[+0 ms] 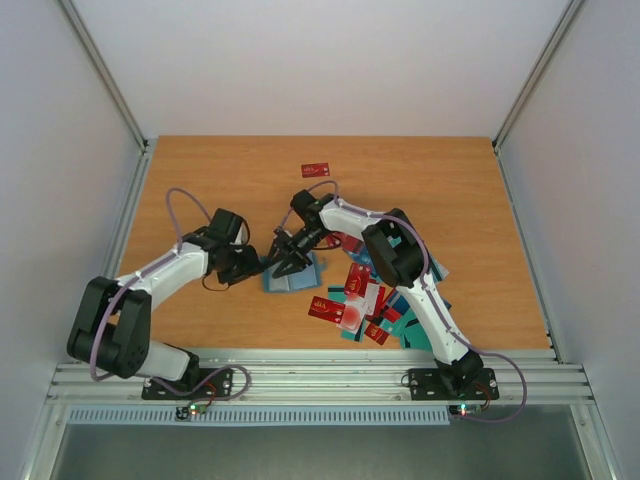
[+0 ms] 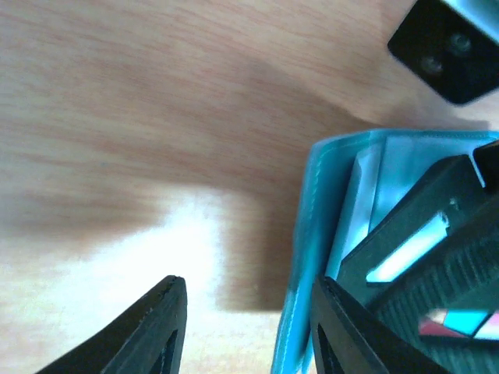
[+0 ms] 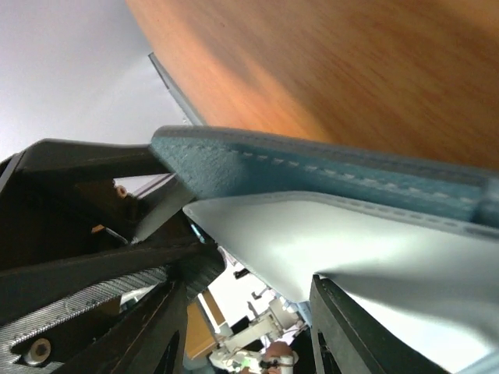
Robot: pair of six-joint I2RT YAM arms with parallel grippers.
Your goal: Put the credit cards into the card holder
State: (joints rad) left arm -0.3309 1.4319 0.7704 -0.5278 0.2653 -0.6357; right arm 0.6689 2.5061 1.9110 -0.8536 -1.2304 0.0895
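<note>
Orange-brown wooden table is being shared by two white-and-black robot arms, both being reached toward its middle. Thin plastic credit cards, red, teal and white, are being seen in a loose heap close to the near edge, on the right half. Just left of that heap, about midway across the table, the small teal-blue folding card holder is being held open, with its greyish-blue inner pocket being exposed. From the far side the right gripper is being pressed against the holder, jaws partly apart with the edge of its inner pocket seen between them. At the holder's left edge the left gripper is being held with jaws spread over bare table, one finger right against the rim. Toward the far edge a single red card is being seen lying alone.
</note>
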